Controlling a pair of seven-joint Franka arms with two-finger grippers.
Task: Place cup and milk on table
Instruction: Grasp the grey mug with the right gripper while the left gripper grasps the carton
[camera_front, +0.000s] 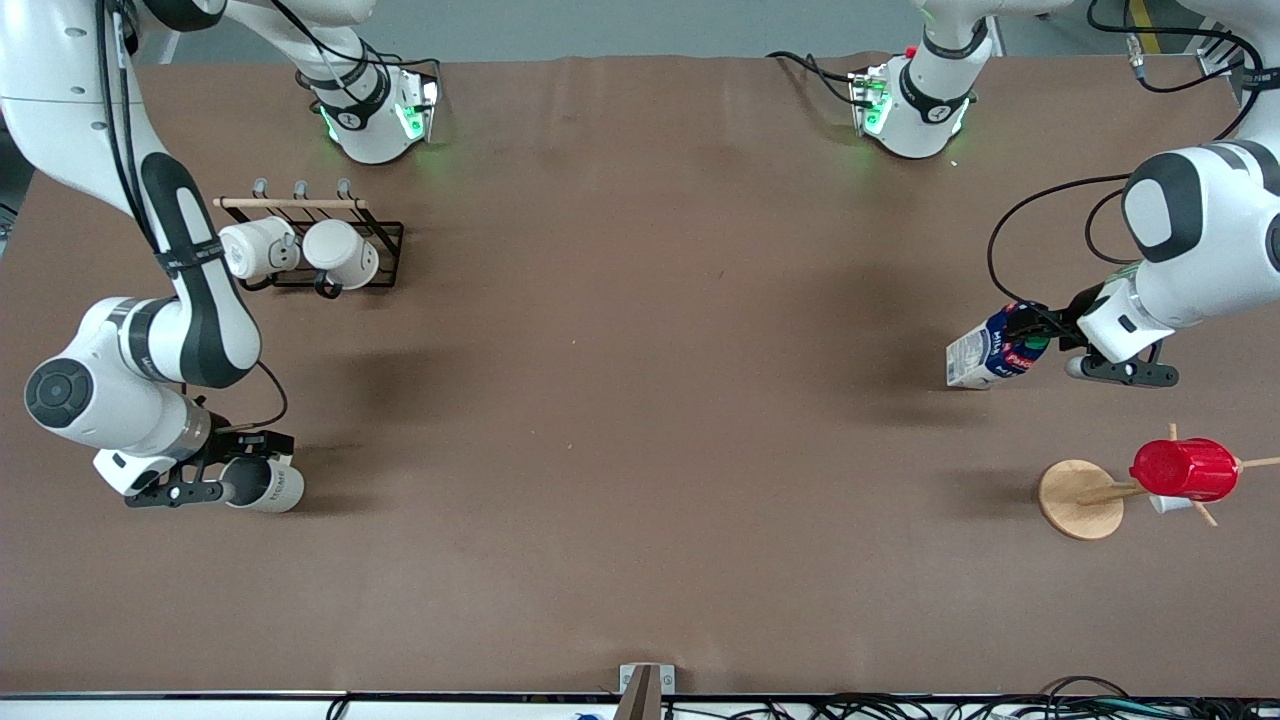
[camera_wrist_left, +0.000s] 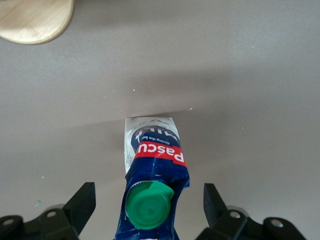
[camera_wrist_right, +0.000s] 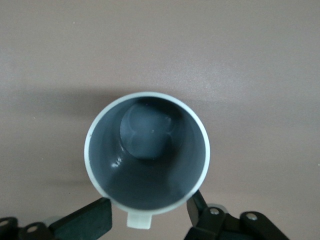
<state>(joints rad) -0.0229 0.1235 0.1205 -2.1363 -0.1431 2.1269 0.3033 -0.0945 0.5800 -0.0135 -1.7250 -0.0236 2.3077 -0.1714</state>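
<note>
The cup (camera_front: 272, 487), cream-white with a grey inside, stands on the brown table (camera_front: 640, 400) toward the right arm's end. My right gripper (camera_front: 222, 470) is at its rim. In the right wrist view the cup (camera_wrist_right: 147, 160) is seen from above, and my right gripper (camera_wrist_right: 147, 215) is open, one finger on each side of the handle without touching it. The milk (camera_front: 985, 352) stands on the table toward the left arm's end. My left gripper (camera_front: 1052, 345) is open at its top. In the left wrist view the fingers (camera_wrist_left: 82, 202) stand apart from the carton (camera_wrist_left: 152, 165).
A black wire rack (camera_front: 385, 255) with two white mugs (camera_front: 300, 250) stands farther from the front camera than the cup. A wooden peg stand (camera_front: 1080, 498) bearing a red cup (camera_front: 1185, 468) is nearer to the front camera than the milk; its base shows in the left wrist view (camera_wrist_left: 32, 20).
</note>
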